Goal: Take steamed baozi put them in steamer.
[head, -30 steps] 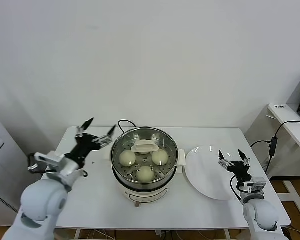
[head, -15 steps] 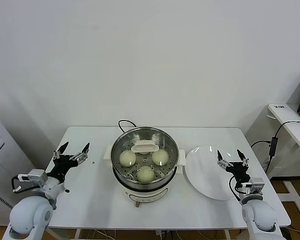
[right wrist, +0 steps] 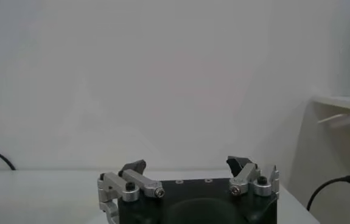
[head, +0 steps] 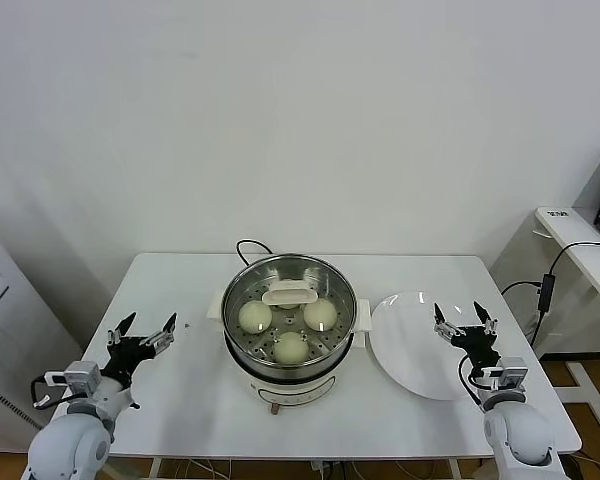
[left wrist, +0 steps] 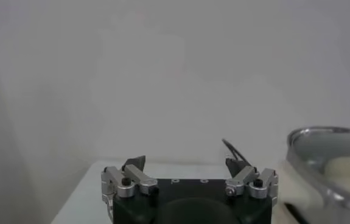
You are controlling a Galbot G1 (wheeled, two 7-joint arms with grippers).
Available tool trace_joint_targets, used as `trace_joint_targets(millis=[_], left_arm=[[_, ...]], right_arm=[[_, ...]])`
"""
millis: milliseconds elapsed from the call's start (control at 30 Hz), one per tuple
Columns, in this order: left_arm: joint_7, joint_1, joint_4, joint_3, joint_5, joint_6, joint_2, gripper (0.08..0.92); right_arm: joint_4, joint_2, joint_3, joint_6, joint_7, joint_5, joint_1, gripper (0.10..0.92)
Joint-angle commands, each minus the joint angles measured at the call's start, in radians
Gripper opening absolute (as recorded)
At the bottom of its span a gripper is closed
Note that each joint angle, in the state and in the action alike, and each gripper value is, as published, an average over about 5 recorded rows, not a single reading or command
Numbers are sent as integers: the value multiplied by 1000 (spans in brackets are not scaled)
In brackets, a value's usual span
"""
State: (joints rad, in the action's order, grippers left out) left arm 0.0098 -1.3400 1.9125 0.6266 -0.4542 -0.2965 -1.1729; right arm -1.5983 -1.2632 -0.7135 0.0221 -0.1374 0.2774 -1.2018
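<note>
Steamer point(head: 290, 330) at worktop point(head: 190, 390) centre, steel pot on white base, black cord point(head: 248, 246) trailing off at 12 o'clock. Three steamed baozi visible on the perforated tray: one at 9 o'clock point(head: 255, 317), one at 3 o'clock point(head: 320, 314), one at 6 o'clock point(head: 291, 347). Cream handle toward 12 o'clock on top of the pot's clear glass lid; a possible fourth bun behind it, cannot tell. White plate point(head: 412, 345) at 3 o'clock of the steamer, just beside its side handle, nothing on it. Left claw point(head: 140, 335) low at 9 o'clock of the steamer, well apart from it, fingers spread, holding nothing; same in the left wrist view point(left wrist: 190, 173), steamer rim point(left wrist: 327, 159) showing at the edge. Right claw point(head: 463, 319) over the plate's 3 o'clock edge, fingers apart, holding nothing; same in the right wrist view point(right wrist: 190, 170).
</note>
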Motion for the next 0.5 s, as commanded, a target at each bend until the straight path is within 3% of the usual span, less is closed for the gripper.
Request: trace_joint_targets(millis=[33, 500], left_arm=[[-2, -18, -14, 1, 7, 7, 1, 823], [-4, -17, 13, -5, 7, -13, -14, 823]], right_arm=[[0, 2, 0, 6, -2, -11, 1, 823], [2, 3, 6, 10, -4, -6, -3, 823]])
